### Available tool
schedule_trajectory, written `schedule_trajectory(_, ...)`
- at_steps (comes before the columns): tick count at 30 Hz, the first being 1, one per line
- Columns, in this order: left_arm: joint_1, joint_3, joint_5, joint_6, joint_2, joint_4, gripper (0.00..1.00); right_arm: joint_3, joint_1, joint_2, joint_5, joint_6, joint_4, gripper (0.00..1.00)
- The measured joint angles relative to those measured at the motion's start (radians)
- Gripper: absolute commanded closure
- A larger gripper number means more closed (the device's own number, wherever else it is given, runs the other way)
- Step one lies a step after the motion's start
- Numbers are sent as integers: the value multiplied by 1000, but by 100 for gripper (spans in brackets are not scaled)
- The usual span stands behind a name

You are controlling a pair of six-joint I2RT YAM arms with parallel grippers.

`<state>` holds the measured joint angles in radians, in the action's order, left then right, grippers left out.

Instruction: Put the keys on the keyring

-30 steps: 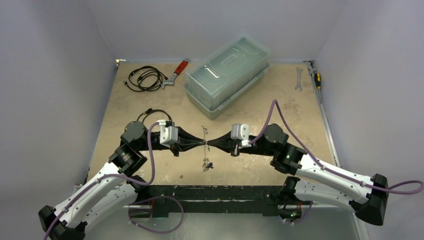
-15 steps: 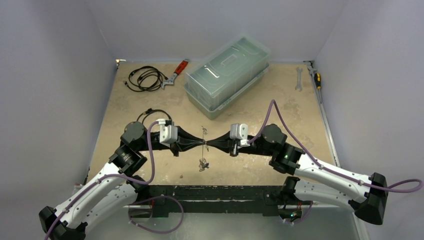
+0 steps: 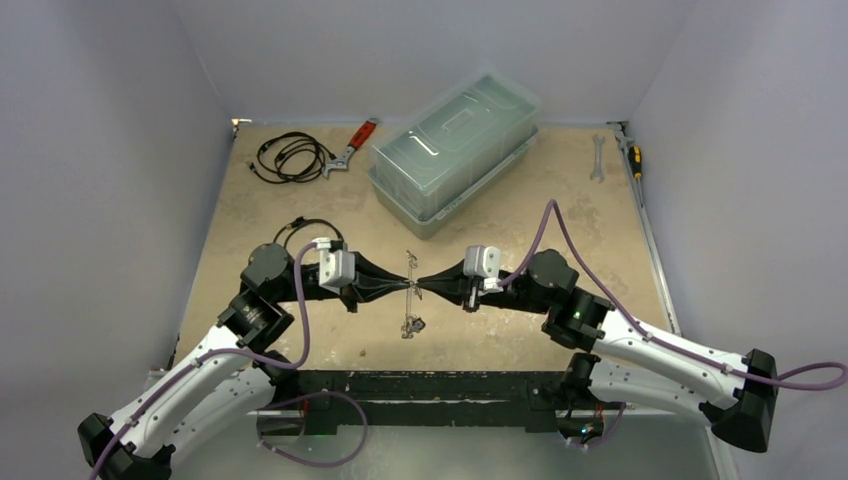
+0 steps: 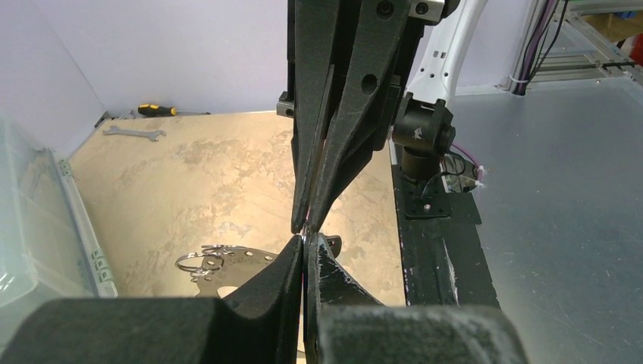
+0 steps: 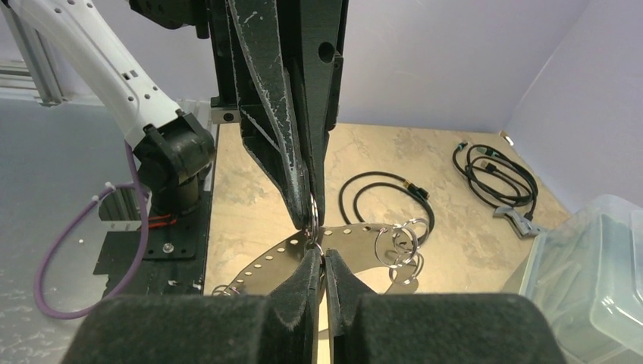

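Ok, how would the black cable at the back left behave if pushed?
Probably floppy: the cable lies in loose, uneven loops. It would likely bunch up rather than slide whole, and might snag the red-handled wrench beside it.

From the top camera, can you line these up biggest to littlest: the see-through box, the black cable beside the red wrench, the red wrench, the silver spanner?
1. box
2. cable
3. red wrench
4. spanner
All four lie toward the back, so nearness barely matters.

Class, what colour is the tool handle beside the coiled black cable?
Red tool handle, best in top external view.
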<state>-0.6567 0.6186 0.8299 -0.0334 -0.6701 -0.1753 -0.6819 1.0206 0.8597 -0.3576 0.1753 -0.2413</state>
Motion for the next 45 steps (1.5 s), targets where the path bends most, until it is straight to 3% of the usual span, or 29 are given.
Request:
schedule_trajectory(12, 0, 0, -1, 11, -5, 13, 100, 3, 0, -11, 2, 0, 8, 94)
schedule_trajectory(16, 1, 0, -1, 10, -5, 11, 100, 3, 0, -4, 1, 0, 8, 87)
schedule_trajectory(21, 2, 0, -1, 8, -5, 3, 100, 4, 0, 24, 1, -2, 10, 66)
schedule_trajectory(26, 2, 0, 0, 7, -5, 3, 100, 5, 0, 17, 2, -1, 10, 61)
schedule_trajectory(45, 2, 0, 31, -10, -18, -21, 100, 34, 0, -8, -4, -3, -26, 67)
